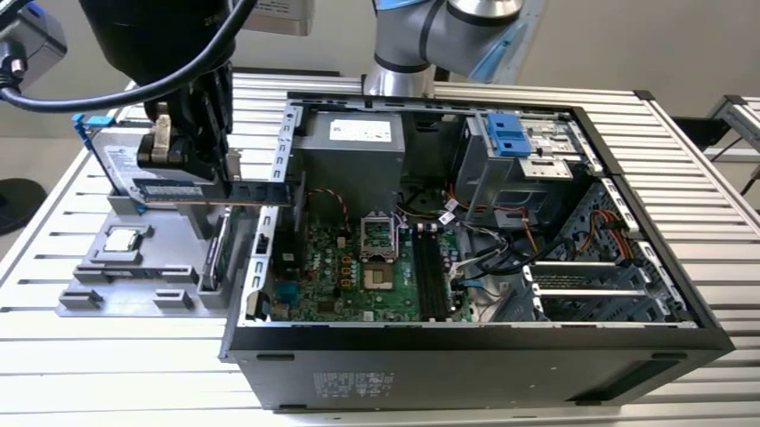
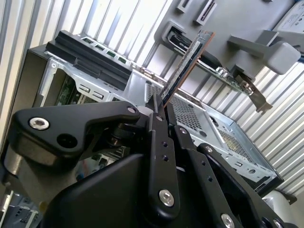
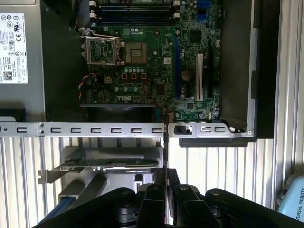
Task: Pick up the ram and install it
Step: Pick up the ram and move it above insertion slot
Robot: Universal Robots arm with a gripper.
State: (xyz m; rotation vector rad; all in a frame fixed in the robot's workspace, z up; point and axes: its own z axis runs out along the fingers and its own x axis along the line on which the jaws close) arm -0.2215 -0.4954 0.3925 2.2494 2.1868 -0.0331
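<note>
Since the ram (image 2: 187,59) seems light, stiff yet fragile, the gripper (image 2: 158,105) is pinching its faces near the middle.

Ram (image 1: 178,189): dark green, whitish-blue label. Gripper (image 2: 160,105): black. Motherboard (image 1: 356,267): green. Case (image 1: 475,360): black outside, grey inside. Table (image 1: 107,360): silver, ribbed. Tray (image 1: 166,260): grey. Latch (image 1: 508,133): blue. Power supply (image 1: 356,151): grey, white label.
</note>
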